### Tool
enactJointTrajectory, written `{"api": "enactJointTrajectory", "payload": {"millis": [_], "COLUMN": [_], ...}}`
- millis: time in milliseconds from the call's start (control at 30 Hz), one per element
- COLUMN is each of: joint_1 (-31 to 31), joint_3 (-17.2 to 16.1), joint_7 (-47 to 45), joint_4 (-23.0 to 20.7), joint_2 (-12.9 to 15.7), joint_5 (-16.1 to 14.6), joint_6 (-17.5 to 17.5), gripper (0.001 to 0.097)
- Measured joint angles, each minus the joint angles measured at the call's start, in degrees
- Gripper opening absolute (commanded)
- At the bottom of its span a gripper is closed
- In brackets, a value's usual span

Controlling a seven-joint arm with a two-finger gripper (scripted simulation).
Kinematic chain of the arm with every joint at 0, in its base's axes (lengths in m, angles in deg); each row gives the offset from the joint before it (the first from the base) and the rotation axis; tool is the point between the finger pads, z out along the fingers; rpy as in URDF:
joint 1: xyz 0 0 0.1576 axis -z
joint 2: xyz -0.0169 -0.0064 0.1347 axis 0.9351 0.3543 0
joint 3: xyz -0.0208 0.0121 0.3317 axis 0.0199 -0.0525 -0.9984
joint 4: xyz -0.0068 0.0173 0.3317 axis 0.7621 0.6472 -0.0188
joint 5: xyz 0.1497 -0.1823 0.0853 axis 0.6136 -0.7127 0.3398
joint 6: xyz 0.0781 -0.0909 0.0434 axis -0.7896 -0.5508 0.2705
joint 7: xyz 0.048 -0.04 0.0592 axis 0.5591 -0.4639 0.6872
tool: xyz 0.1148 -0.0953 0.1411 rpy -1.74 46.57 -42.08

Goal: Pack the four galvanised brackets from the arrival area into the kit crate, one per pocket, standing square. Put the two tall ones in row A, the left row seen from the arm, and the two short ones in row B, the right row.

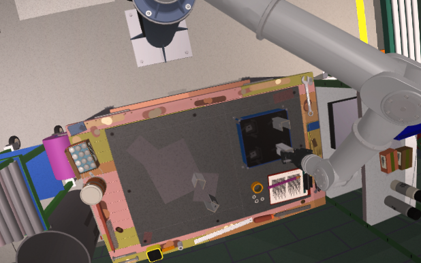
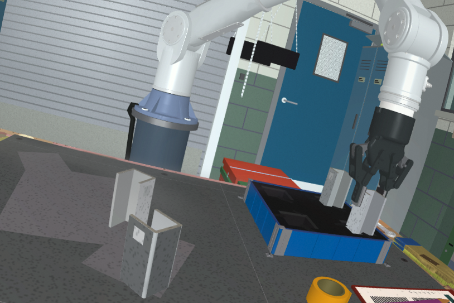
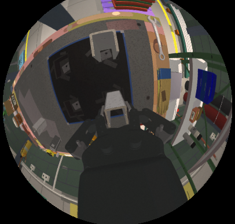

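Observation:
The blue kit crate (image 1: 264,137) (image 2: 315,225) (image 3: 89,81) sits near the right end of the dark bench mat. One galvanised bracket (image 1: 280,123) (image 2: 334,188) (image 3: 103,45) stands in its far pocket on the row nearest the bench's right edge. A second bracket (image 1: 282,149) (image 2: 366,212) (image 3: 115,109) stands in the near pocket of that same row, under my hand. Two more brackets stand close together on the grey arrival patch, one (image 1: 198,180) (image 2: 130,193) behind the other (image 1: 212,203) (image 2: 152,252). My gripper (image 1: 288,153) (image 2: 372,192) (image 3: 117,116) is closed on the top of the near-pocket bracket.
A yellow tape roll (image 1: 257,187) (image 2: 327,289) and a printed sheet (image 1: 287,185) lie on the bench just beyond the crate's near end. A spanner (image 1: 308,95) (image 3: 157,36) lies along the right rim. The two pockets in the crate's other row hold nothing.

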Motion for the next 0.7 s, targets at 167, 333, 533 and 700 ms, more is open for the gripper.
{"api": "enactJointTrajectory", "payload": {"millis": [167, 333, 533, 700], "joint_1": [0.00, 0.00, 0.00, -0.04], "joint_3": [0.03, 0.05, 0.05, 0.13], "joint_7": [0.00, 0.00, 0.00, 0.09], "joint_4": [-0.04, -0.06, -0.06, -0.04], "joint_2": [-0.03, -0.05, -0.05, -0.19], "joint_5": [0.00, 0.00, 0.00, -0.12], "joint_6": [0.02, 0.02, 0.02, -0.21], "gripper": [0.0565, 0.0600, 0.0600, 0.0600]}}
